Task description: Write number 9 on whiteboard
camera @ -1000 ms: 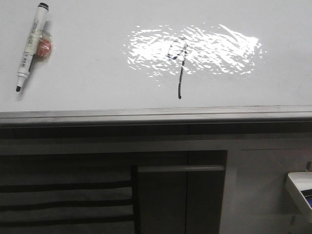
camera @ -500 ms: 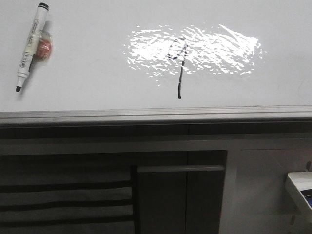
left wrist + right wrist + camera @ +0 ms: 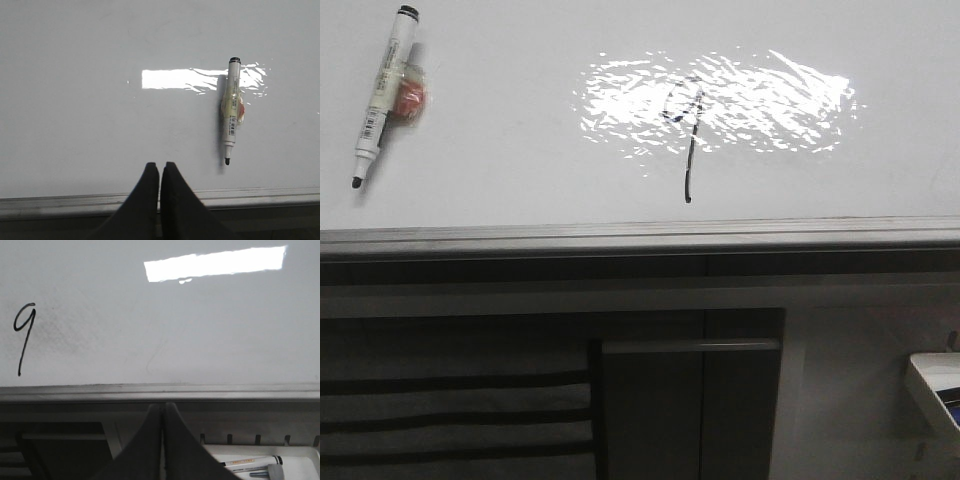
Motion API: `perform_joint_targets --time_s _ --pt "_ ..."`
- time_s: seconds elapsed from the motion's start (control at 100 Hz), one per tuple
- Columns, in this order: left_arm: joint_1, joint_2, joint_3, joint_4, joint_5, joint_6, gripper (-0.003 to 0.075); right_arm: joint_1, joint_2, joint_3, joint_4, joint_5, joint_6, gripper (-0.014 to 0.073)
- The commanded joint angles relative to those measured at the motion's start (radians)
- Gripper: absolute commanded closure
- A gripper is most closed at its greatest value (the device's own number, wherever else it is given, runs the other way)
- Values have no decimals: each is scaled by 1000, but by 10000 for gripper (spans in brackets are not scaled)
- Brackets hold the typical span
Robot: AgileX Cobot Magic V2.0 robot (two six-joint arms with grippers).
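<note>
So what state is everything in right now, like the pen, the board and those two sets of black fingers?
White marker pen: uncapped, black tip bare, lying flat on the board, not held.
Large glossy white whiteboard: written on.
Thin black hand-drawn number 9: complete, loop and tail.
Left gripper: fingers shut, empty.
Right gripper: fingers shut, empty.

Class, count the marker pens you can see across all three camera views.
2. One marker lies uncapped on the whiteboard, left of the number 9. Another lies in the tray; more may be hidden.
</note>
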Motion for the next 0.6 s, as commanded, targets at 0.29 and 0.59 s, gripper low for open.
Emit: perform_joint_targets --time_s 0.29,0.59 --pt "2 -26 31 0 -78 -7 741 -8 -19 104 38 -241 -4 666" --pt "2 -26 31 0 -78 -7 741 -8 -19 104 38 -234 -4 666"
